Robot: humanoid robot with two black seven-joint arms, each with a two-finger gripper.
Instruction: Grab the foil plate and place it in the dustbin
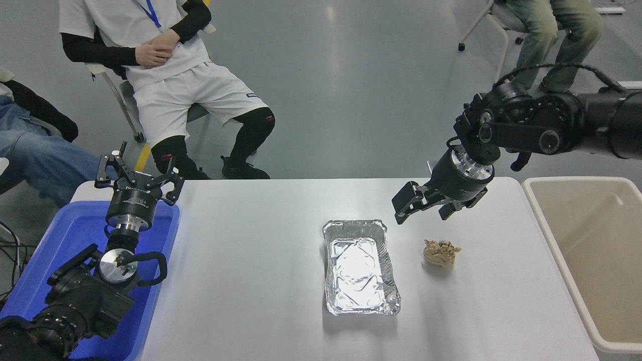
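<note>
Hovering at two o'clock of untouched foil plate (361,268), right gripper (419,205) fingers apart, holding nothing; lift and dustbin (549,228) drop left.

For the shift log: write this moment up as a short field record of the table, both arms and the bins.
foil plate: flat on the white table, empty, untouched
tan wad: right of the plate, apart from it
right gripper: open, in the air above the plate's far right corner, holding nothing
left gripper: open, parked over the blue tub
dustbin: off the table's right edge, nothing seen inside
task stage: plate not yet grasped
</note>
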